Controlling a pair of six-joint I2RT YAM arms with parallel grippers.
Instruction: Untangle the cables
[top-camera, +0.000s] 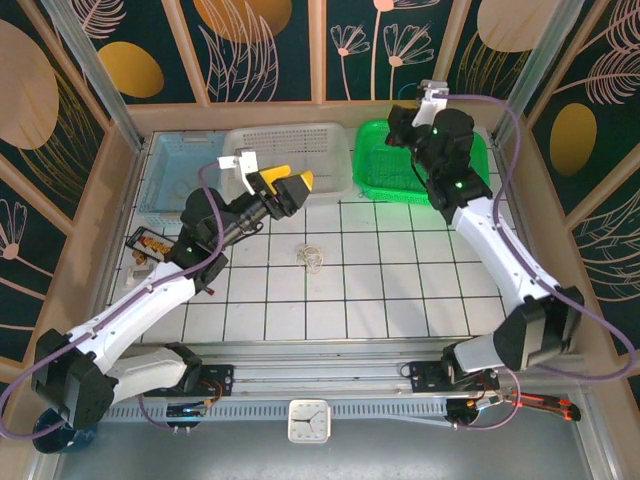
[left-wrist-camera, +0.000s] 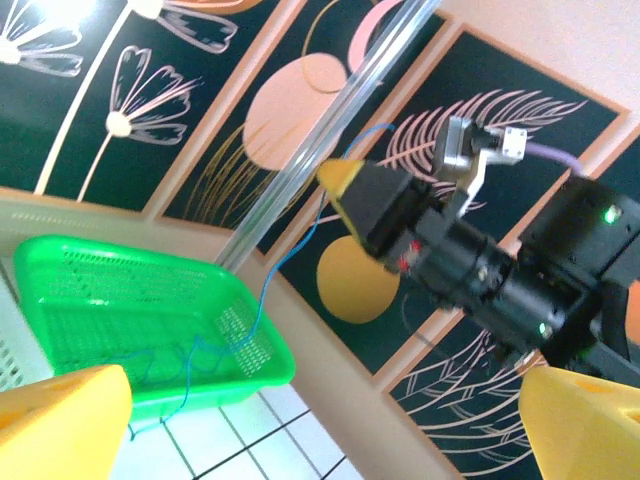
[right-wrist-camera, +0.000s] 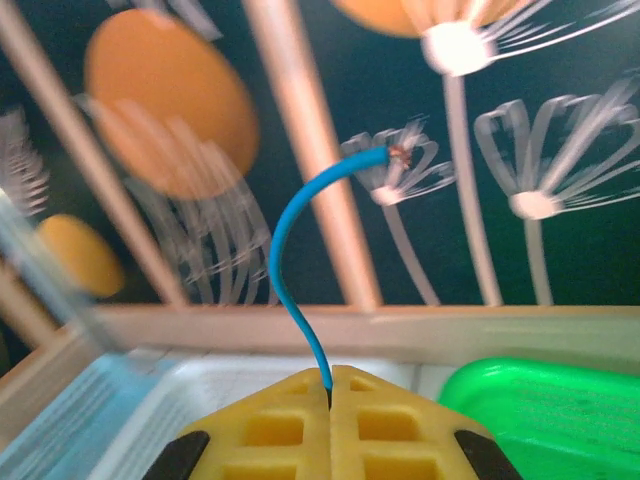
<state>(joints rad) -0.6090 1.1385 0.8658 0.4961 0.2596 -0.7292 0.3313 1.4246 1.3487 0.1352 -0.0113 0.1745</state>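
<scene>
Now: right gripper (right-wrist-camera: 330, 378) pinched shut on a thin blue wire (right-wrist-camera: 285, 250), seemingly springy, light; left gripper (top-camera: 289, 183) gapes wide, empty. Pale cable tangle (top-camera: 313, 256) at its 5 o'clock; best taken by a loose outer loop.

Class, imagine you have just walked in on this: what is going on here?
The right gripper is shut on a thin blue wire, held up over the green basket, and the wire trails down to that basket. The left gripper is open and holds nothing, near the white basket. A small pale tangle of cables lies on the tiled table, touched by neither arm.
</scene>
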